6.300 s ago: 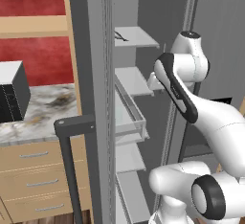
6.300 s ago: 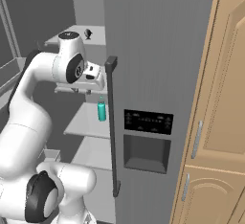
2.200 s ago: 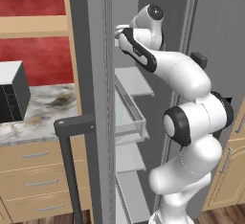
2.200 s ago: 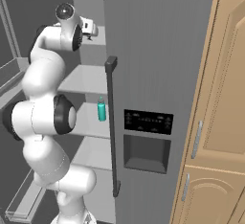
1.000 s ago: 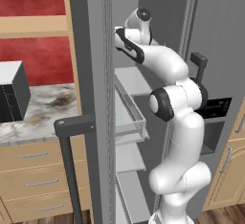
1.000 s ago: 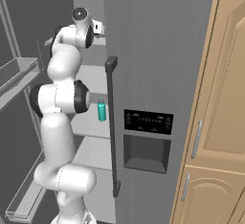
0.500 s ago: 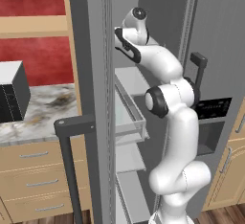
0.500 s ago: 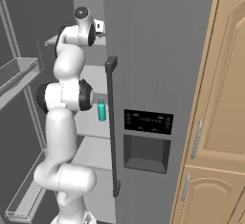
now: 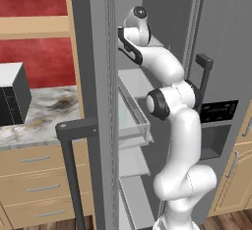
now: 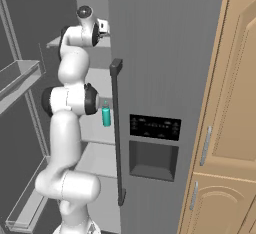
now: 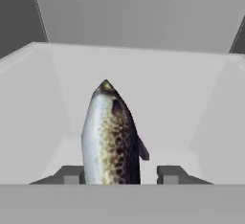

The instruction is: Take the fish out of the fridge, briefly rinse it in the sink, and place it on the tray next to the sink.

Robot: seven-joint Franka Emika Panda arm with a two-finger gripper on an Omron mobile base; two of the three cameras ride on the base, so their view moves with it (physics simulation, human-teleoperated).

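While I look along the hand, the two dark finger tips of the gripper (image 11: 117, 174) stand either side of the silver, dark-speckled, tapering fish (image 11: 110, 137). One tip sits right against the fish's flank; the other tip (image 11: 168, 173) has a gap to it. So the jaws are part-way in, and I cannot tell whether they grip the fish. The fish lies lengthwise on a white fridge shelf (image 11: 191, 113), its pointed end away from the camera.

From the left base view, the white jointed arm (image 9: 170, 84) reaches up and into the upper part of the tall grey open fridge (image 9: 93, 52), hand end at the top shelf. Below it I see a clear drawer (image 9: 132, 121) and more white shelves. A dark grey bar handle (image 9: 73, 155) stands on the open door, near a marbled countertop (image 9: 44, 111).

From the right base view, a small teal bottle (image 10: 106, 116) stands on a middle shelf beside the arm, and tan wooden cupboards (image 10: 225, 103) flank the fridge.
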